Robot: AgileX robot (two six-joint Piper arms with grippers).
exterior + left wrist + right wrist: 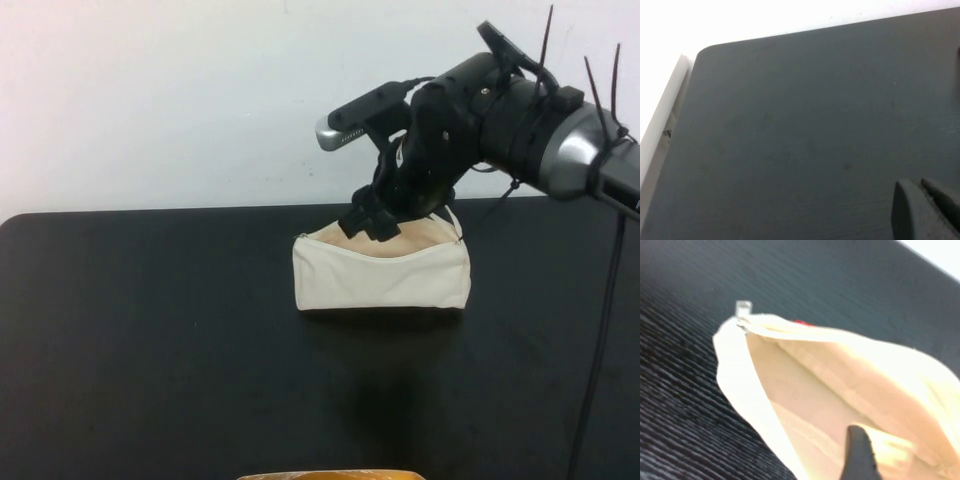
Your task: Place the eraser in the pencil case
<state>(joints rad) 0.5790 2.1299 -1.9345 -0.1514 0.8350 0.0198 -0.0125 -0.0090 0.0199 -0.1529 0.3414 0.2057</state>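
The cream-white pencil case (382,277) stands on the black table with its zip mouth open upward, showing pale beige lining (805,405). My right gripper (368,224) hangs just over that mouth, its dark fingers spread. In the right wrist view only one fingertip (860,452) shows, and the small tan-yellow eraser (892,452) lies right beside it against the lining inside the case. No second finger touches the eraser. My left gripper (919,200) is shut and empty, low over bare table; it is out of the high view.
The black table (150,350) stretches left of and in front of the case. Its rounded corner and a white edge strip (670,115) show in the left wrist view. An orange-tan object (330,474) peeks in at the near edge. A cable (600,350) hangs at the right.
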